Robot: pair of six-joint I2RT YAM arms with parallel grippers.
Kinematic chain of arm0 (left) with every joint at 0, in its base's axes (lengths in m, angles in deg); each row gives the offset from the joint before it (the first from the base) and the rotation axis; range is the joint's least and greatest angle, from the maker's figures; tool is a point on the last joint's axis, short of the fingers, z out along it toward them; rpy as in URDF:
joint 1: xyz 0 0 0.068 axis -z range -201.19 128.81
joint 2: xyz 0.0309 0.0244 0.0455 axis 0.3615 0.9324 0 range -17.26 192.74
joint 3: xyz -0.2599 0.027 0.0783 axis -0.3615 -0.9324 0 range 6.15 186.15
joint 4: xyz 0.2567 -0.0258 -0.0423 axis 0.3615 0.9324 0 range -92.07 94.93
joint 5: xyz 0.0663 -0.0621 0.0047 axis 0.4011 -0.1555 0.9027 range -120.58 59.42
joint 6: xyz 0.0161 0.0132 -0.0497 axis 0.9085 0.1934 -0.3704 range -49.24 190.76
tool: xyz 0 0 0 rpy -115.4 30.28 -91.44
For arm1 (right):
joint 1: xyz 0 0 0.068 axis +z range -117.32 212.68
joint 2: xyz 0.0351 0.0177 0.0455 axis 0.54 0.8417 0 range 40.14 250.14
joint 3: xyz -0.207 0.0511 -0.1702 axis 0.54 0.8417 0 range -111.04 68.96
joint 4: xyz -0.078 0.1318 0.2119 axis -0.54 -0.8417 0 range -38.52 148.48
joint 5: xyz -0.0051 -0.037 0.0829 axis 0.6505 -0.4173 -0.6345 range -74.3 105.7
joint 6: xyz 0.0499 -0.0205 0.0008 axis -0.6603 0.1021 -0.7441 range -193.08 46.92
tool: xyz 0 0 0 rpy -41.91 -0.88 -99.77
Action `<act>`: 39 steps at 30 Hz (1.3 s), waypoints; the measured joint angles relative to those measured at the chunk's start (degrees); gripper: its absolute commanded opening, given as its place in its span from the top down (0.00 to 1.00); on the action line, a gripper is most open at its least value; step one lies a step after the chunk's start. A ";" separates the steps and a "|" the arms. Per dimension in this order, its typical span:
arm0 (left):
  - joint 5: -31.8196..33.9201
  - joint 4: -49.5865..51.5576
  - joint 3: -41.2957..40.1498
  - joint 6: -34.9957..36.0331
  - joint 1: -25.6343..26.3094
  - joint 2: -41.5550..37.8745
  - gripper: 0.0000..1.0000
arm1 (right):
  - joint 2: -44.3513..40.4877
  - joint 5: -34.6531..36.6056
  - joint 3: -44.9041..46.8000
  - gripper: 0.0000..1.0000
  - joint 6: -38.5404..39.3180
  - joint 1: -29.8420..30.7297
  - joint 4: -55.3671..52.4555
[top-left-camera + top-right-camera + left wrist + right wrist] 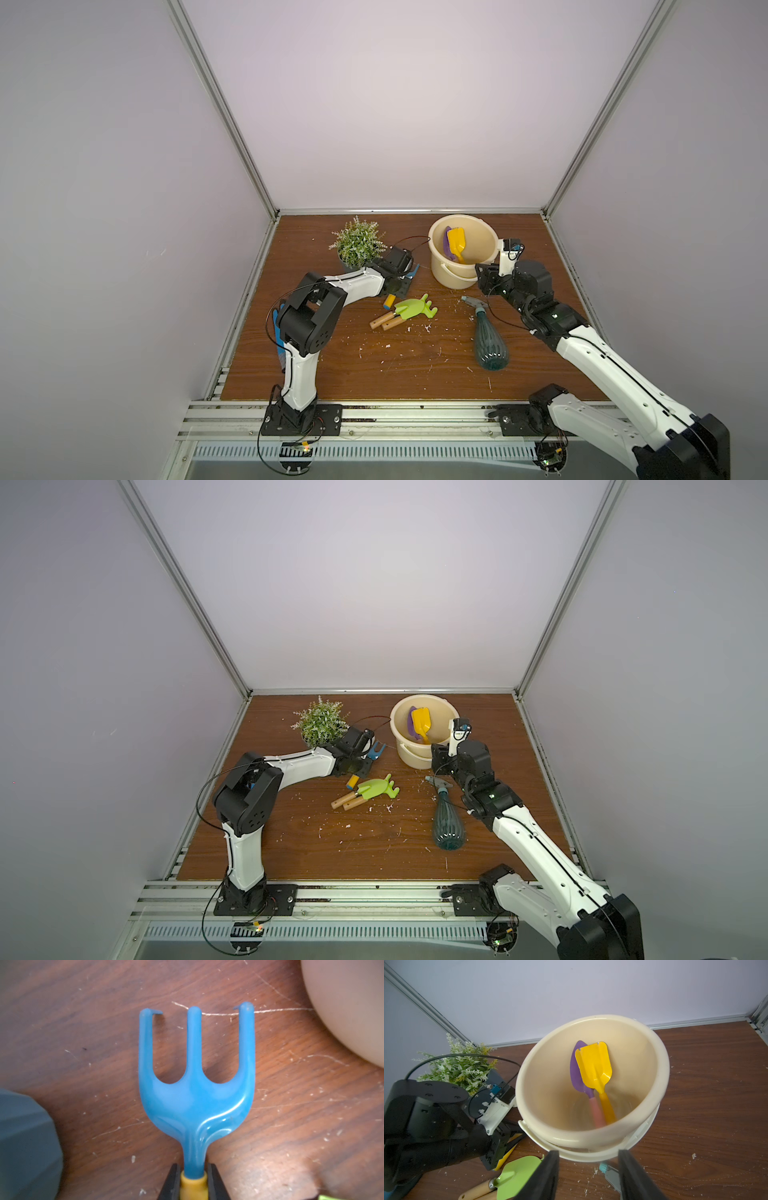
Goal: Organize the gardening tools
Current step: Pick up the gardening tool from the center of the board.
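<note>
a robotics lab test cell: plain pale wall panels (395, 104) in aluminium rails (224, 112) box in a scratched wood-grain tabletop (374, 374), with a left arm (297, 374) and right arm (615, 374) bolted to a metal rail (415, 415) at its front.

Blue glove (279, 349) mostly hidden behind left arm (301, 374), blue fork (195, 1101) handle cut off at edge
</note>
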 measured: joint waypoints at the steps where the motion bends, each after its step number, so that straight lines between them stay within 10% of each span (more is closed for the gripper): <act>1: -0.04 0.39 0.17 0.00 0.00 -0.02 0.89 | -0.02 0.00 0.00 0.48 -0.02 0.00 0.02; 16: -2.32 0.72 -0.04 -2.95 0.00 -14.47 1.00 | -0.22 -5.31 0.00 0.38 -1.55 0.00 1.99; 39: -8.28 -14.32 -12.37 -7.76 11.04 -32.61 0.97 | 7.13 -33.20 0.00 0.38 -11.80 1.31 20.37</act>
